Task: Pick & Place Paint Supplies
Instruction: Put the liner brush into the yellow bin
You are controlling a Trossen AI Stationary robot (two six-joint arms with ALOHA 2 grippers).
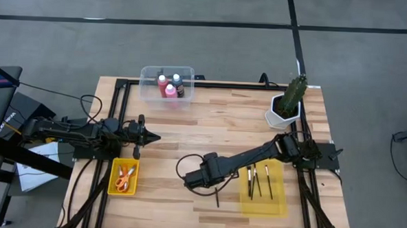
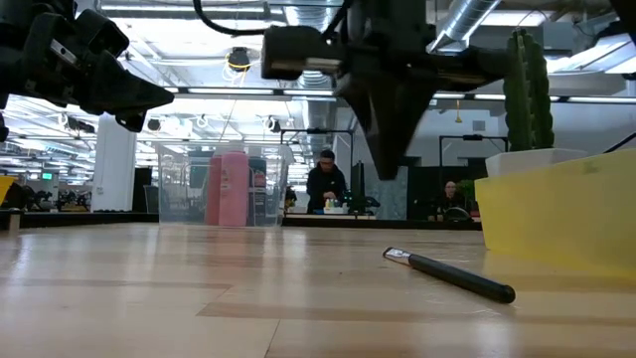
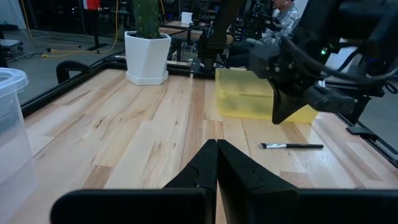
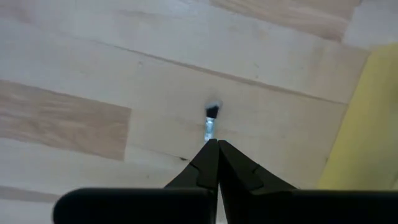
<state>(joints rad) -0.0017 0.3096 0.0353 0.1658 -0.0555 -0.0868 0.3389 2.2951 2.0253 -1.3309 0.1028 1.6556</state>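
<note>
Dark jointed arms, black cables

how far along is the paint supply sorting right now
Mostly done: bottles sit in the clear bin, scissors in the small yellow bin, four brushes in the yellow tray. Left: one brush on the table, with the shut right gripper above it.

Left pincer [image 3: 216,163]: its two dark fingers are pressing together, tips meeting over the counter.
Counter [image 3: 143,124]: light wooden planks are stretching ahead.
Brush [image 3: 292,146]: a thin dark-handled one is lying flat on the wood, just in front of the yellow tray.
Yellow tray [image 3: 249,96]: is sitting beyond the brush.
Right pincer [image 3: 281,115]: is hanging point-down above the brush.
Plant [image 3: 147,43]: is standing in a white pot at the far edge.
Clear bin [image 3: 11,140]: is showing at the side.
</note>
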